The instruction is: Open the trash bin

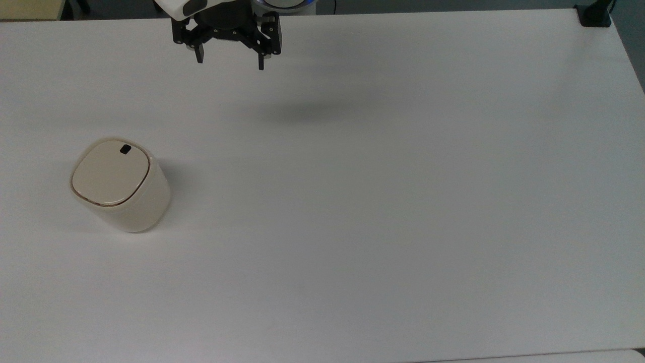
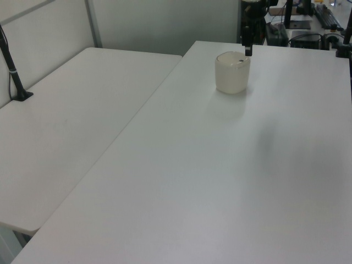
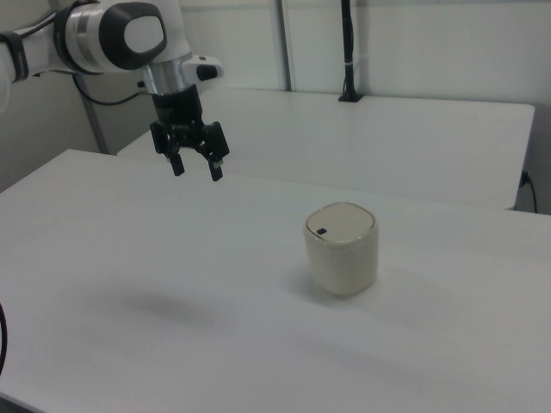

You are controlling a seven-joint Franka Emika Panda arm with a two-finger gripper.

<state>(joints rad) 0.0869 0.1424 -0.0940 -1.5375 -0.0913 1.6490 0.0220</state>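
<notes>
The bin (image 1: 119,184) is positioned upright on the white table (image 1: 383,201), toward the top view's left. Its lid (image 1: 111,172) is seated flat and closed, and a thin brown line is seen around the lid's edge. A small black latch (image 1: 125,148) is located near the lid edge that faces the top view's upper side. In the right view, the bin (image 3: 342,248) is found right of centre, with the latch (image 3: 320,231) on the lid's left side. In the left view, the bin (image 2: 232,72) is placed near the far end of the table.

The gripper (image 1: 230,63) is suspended above the table near the top view's upper edge, well apart from the bin. Its fingers (image 1: 199,54) are spread and nothing is held between them. In the right view, the gripper (image 3: 196,169) is pointed downward, to the left of the bin and higher than the lid.
</notes>
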